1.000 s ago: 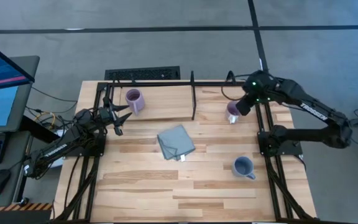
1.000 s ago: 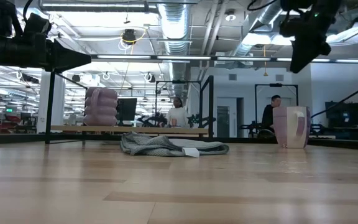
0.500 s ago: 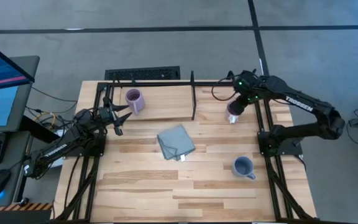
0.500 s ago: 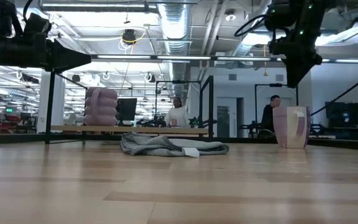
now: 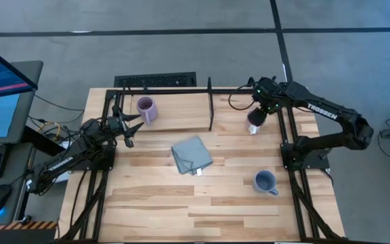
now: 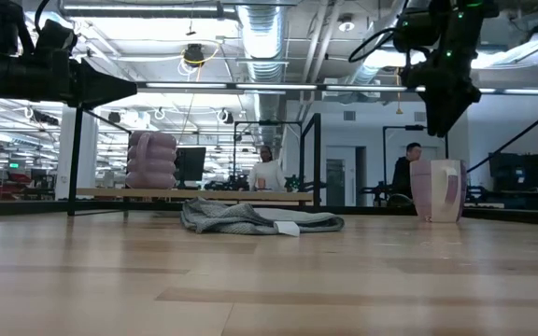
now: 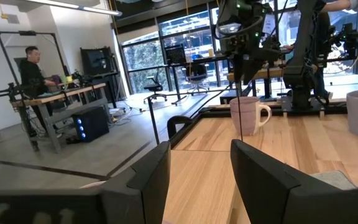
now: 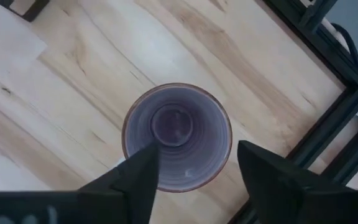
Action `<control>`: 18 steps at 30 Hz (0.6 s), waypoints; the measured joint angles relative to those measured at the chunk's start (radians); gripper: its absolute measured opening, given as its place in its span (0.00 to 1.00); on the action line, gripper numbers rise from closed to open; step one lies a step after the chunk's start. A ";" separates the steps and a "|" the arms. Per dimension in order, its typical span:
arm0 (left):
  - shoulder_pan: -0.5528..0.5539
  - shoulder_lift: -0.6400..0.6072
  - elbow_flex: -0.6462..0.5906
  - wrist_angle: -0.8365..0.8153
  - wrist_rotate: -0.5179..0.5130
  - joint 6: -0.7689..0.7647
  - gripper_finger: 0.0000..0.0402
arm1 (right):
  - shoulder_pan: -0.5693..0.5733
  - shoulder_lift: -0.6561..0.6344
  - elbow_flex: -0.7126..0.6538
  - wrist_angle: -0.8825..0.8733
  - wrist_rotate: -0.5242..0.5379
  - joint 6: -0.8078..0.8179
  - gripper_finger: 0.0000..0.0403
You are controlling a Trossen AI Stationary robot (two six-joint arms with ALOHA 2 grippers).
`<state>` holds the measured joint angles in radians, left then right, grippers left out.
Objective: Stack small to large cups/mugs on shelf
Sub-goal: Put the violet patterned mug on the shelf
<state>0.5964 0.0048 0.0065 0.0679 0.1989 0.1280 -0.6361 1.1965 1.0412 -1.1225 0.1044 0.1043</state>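
Lettering reading "TROSSEN" was seen on the right arm at the upper right of the overhead frame. The right gripper [image 5: 258,116] was held above the darker purple mug [image 8: 177,137], fingers spread apart and empty. The left gripper [image 5: 131,126], fingers parted and empty, was held beside the light purple mug [image 5: 145,109] on the shelf [image 5: 181,112]. The blue-grey mug [image 5: 265,181] stood lower right, the cloth [image 5: 191,154] centre.

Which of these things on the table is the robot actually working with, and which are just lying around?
Part of the job:
- light purple mug
- darker purple mug, under the right claw
- blue-grey mug
- shelf

Just lying about:
- folded cloth
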 joint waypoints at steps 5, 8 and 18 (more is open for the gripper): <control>0.000 0.000 0.000 0.000 0.000 0.000 0.40 | 0.003 0.001 0.000 0.001 0.008 -0.031 0.62; 0.000 0.000 0.000 0.000 0.000 0.000 0.40 | -0.001 0.002 0.000 0.008 0.073 -0.023 0.61; 0.000 0.000 0.000 0.000 0.000 0.000 0.40 | -0.001 0.002 0.000 0.019 0.124 -0.139 0.57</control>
<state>0.5964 0.0048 0.0066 0.0677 0.1989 0.1280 -0.6373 1.1984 1.0412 -1.1039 0.2284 -0.0351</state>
